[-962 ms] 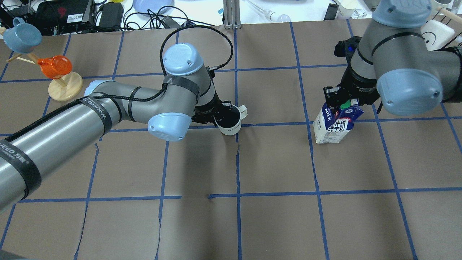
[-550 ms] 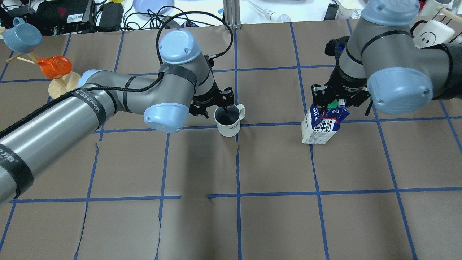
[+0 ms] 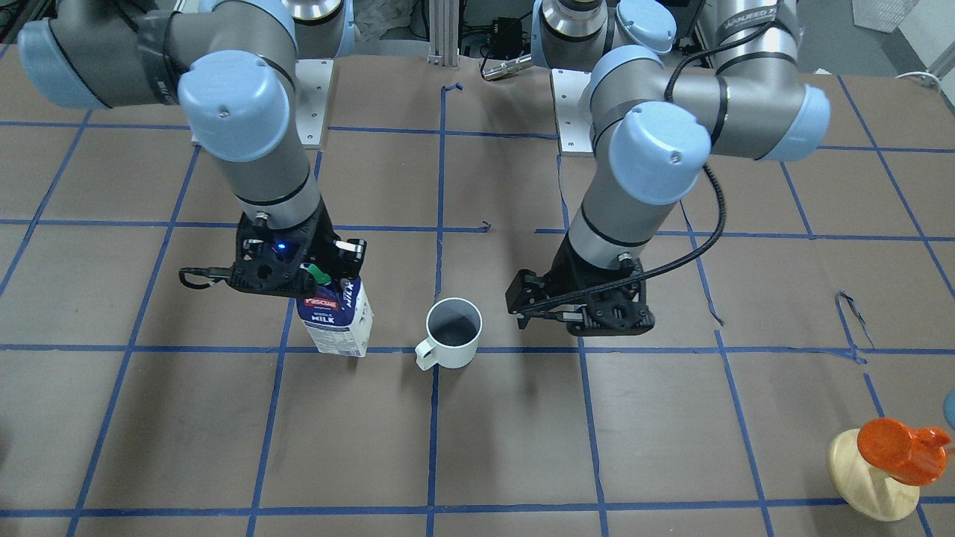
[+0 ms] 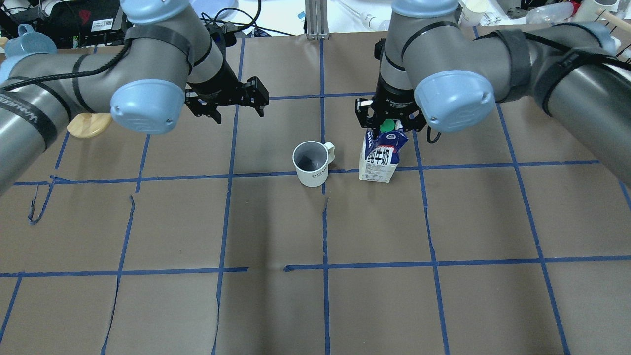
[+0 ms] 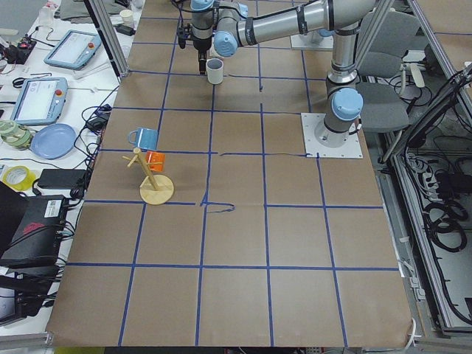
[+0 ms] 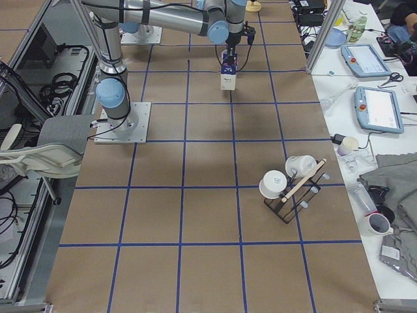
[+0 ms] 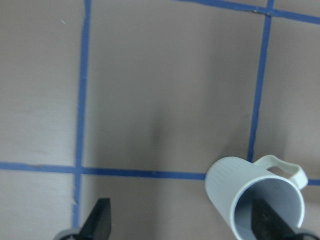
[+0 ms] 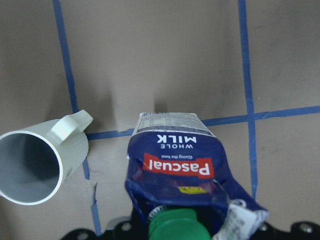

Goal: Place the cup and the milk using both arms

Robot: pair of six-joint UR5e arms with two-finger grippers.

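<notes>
The white cup point(image 4: 312, 163) stands upright on the table, handle to its right; it also shows in the front view point(image 3: 453, 333) and the left wrist view point(image 7: 255, 200). The blue and white milk carton point(image 4: 379, 159) is held just right of it, apart from it, and shows in the front view point(image 3: 337, 319) and the right wrist view point(image 8: 175, 165). My right gripper point(image 4: 389, 121) is shut on the carton's crumpled top by the green cap point(image 8: 175, 225). My left gripper point(image 4: 238, 111) is open and empty, raised, behind and left of the cup.
A wooden mug tree point(image 3: 873, 477) with an orange cup point(image 3: 899, 450) stands on my left side; its base point(image 4: 88, 123) shows under my left arm. A rack with white mugs point(image 6: 290, 182) stands on my right side. Blue tape lines cross the brown table cover point(image 4: 325, 222).
My left gripper has let go of the cup and pulled back up and to the left. My right arm has carried the milk left, up next to the cup.
</notes>
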